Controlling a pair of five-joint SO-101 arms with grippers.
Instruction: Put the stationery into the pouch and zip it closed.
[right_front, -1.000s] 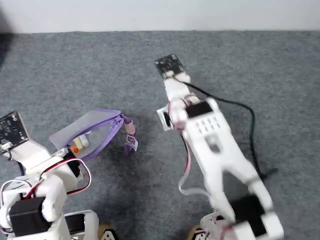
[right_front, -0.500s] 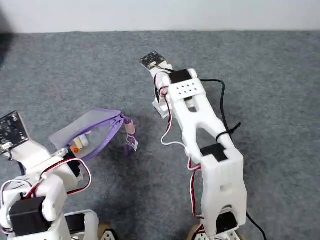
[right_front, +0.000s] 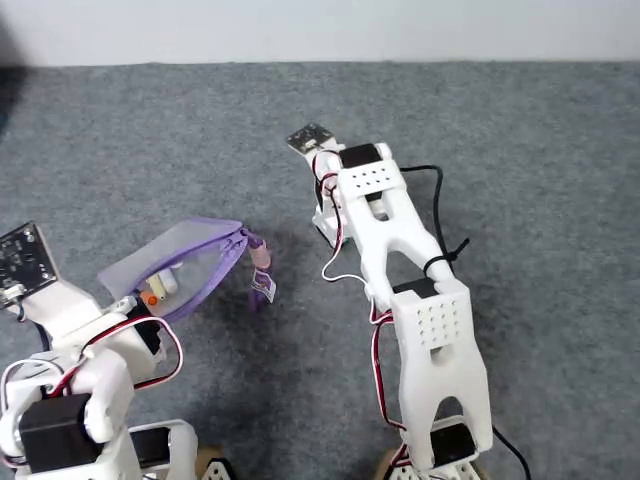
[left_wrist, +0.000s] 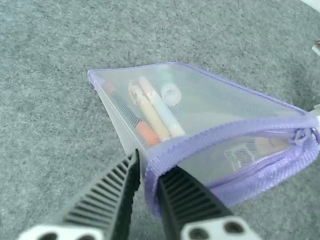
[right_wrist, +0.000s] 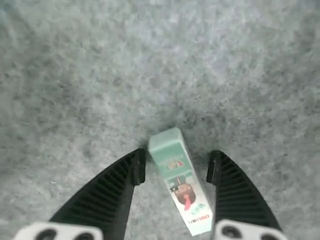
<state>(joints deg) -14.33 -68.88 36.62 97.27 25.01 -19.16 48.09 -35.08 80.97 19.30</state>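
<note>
We are pinching the pouch (left_wrist: 210, 115) rim tight in our left claw (left_wrist: 149, 167) at the table's (right_front: 520, 140) 9 o'clock, propping its mouth for loading, while our right claw (right_wrist: 177, 161) is gaping, empty, astride the box (right_wrist: 181, 192) toward the pouch's 3 o'clock, seemingly poised to grasp it.

the tabletop (right_front: 560, 150) was covered in grey, matt, rough-napped cloth, like carpet felt. the pouch (left_wrist: 210, 115) was translucent plastic mesh with a faint sheen, edged along the zip with purple woven cloth tape. the pens (left_wrist: 155, 107) inside looked like smooth plastic. the small green box (right_wrist: 180, 190) had a smooth, printed paper or card skin with a slight gloss. the left end effector (left_wrist: 148, 169) and right end effector (right_wrist: 176, 162) had black, matt, ribbed plastic fingers. the right arm (right_front: 400, 230) and left arm (right_front: 75, 315) wore smooth white plastic shells.
</note>
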